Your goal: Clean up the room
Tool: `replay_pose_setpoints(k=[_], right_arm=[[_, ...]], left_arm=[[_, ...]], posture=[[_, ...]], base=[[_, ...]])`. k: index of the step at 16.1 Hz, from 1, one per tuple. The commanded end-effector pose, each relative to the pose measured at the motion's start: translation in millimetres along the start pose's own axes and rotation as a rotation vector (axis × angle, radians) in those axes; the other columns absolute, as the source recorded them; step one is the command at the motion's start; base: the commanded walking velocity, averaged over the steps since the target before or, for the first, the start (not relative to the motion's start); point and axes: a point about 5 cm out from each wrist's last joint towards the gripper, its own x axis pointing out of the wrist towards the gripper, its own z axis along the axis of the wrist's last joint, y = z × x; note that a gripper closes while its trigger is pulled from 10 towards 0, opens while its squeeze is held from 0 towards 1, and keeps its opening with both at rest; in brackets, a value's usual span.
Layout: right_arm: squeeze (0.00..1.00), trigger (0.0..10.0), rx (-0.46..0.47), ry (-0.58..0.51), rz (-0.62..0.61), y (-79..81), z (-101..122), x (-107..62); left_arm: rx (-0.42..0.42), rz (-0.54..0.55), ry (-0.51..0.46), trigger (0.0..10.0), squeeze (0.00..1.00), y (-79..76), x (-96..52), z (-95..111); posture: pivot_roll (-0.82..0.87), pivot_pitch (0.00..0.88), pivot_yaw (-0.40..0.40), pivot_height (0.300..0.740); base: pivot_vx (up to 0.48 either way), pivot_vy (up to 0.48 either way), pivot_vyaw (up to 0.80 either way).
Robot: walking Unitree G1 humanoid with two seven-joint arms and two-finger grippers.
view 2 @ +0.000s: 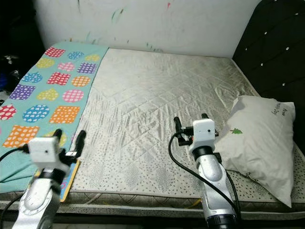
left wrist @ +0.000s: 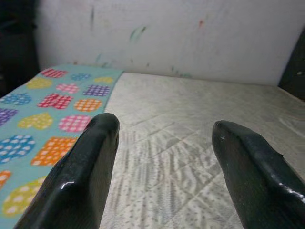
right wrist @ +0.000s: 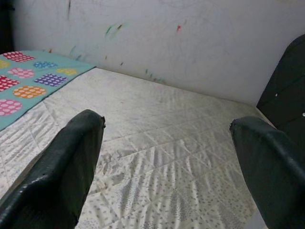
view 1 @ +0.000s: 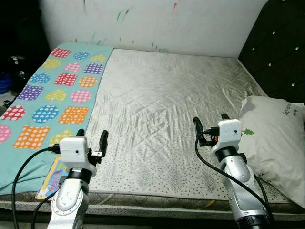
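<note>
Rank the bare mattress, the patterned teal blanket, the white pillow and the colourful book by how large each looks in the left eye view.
1. Bare mattress, by far the largest.
2. Patterned teal blanket.
3. White pillow, cut off by the frame edge, so unsure.
4. Colourful book, partly hidden behind the left arm.

A blanket [view 1: 52,95] lies on the mattress [view 1: 162,105] at frame left. A pillow [view 1: 279,138] lies at lower right.

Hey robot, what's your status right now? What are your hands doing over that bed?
Left gripper open, empty, over mattress beside teal patterned blanket. Right gripper open, empty, near white pillow. Nothing between the grippers.
</note>
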Motion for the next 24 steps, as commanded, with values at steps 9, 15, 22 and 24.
replay_pose_setpoints(k=[9,15,22,24], right_arm=[[0.0,10.0,-0.028,-0.047,0.062,6.6,19.0,22.0],[0.0,10.0,-0.023,-0.036,-0.061,-2.0,7.2,0.0],[0.0,10.0,-0.028,-0.044,-0.086,-6.3,10.0,-3.7],[0.0,10.0,-0.021,-0.045,-0.043,5.1,9.9,2.4]], left_arm=[[-0.024,-0.007,-0.037,10.0,0.0,-13.0,9.1,5.2],[0.01,-0.139,-0.019,10.0,0.0,-16.1,27.4,8.8],[-0.024,-0.205,-0.015,10.0,0.0,-37.0,34.8,4.7],[-0.019,-0.176,-0.01,10.0,0.0,-27.8,27.8,2.3]], posture=[[0.0,0.054,-0.134,0.74],[-0.04,0.054,0.019,0.74],[-0.07,0.045,0.016,0.74],[-0.04,0.056,-0.002,0.74]], base=[[0.0,0.0,0.0],[0.0,0.0,0.0],[0.0,0.0,0.0],[0.0,0.0,0.0]])
